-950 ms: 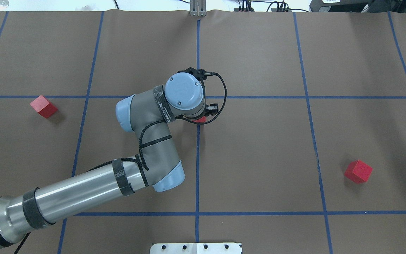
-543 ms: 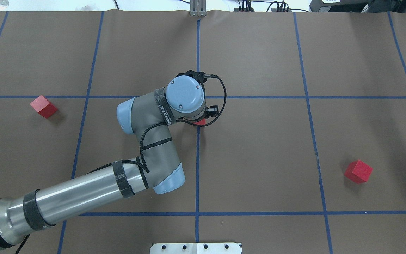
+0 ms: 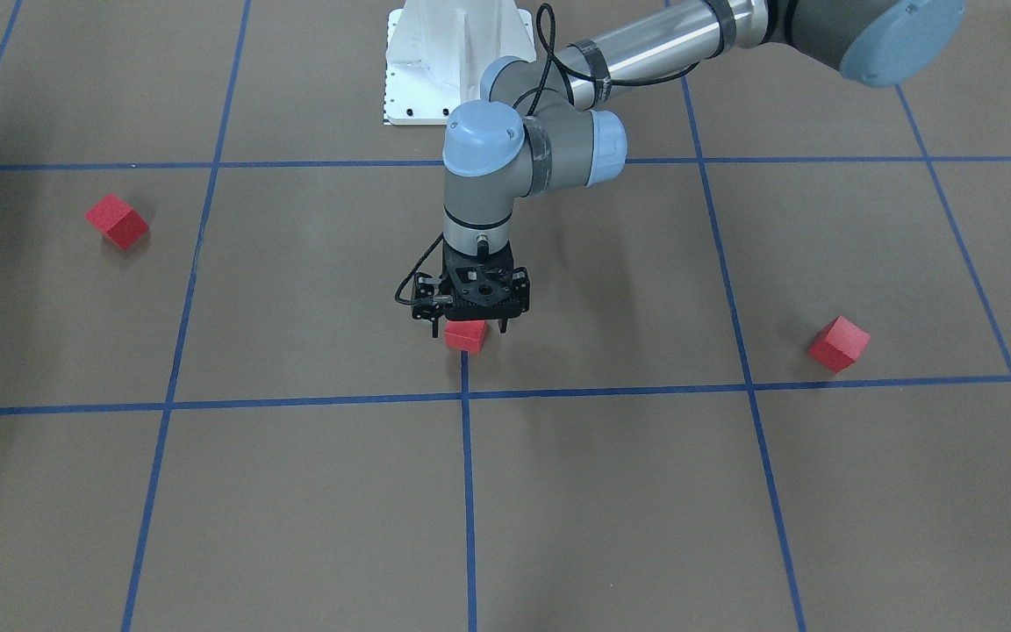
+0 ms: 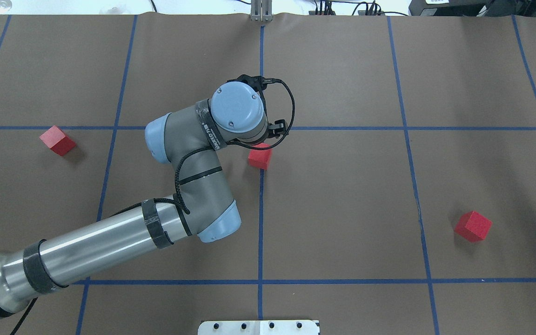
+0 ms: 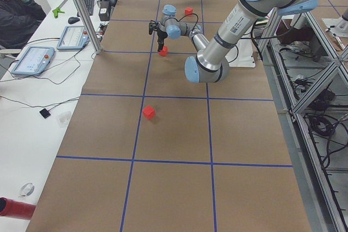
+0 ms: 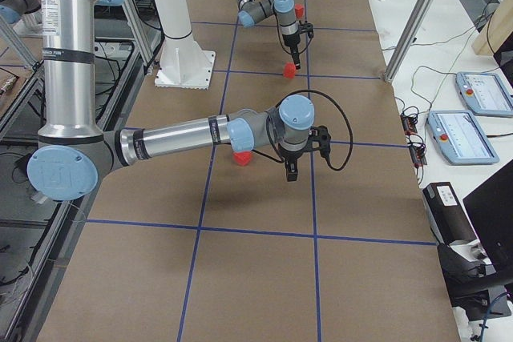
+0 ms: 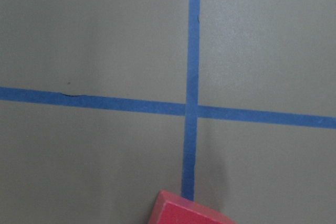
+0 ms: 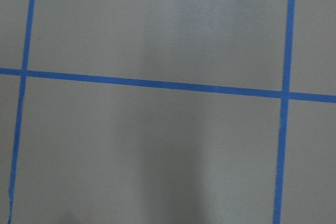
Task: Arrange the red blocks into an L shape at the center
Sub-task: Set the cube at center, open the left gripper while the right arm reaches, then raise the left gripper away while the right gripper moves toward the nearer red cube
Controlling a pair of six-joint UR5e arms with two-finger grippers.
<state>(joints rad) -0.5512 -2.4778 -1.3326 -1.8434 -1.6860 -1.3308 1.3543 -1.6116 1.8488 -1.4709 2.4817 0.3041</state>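
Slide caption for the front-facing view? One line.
Left gripper, open, hangs just above one red block near the center crossing; the other two red blocks sit far out on either side.

Left gripper (image 5: 159, 41) points down. First red block (image 5: 163, 51) sits just beneath its fingertips; contact cannot be determined. Second red block (image 5: 149, 112) lies well short of the gripper, towards the camera. Third red block (image 5: 188, 11) lies beyond it.

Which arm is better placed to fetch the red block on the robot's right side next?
Right. The right gripper hangs nearer that red block, while the left gripper hovers over the centre block, much farther away.
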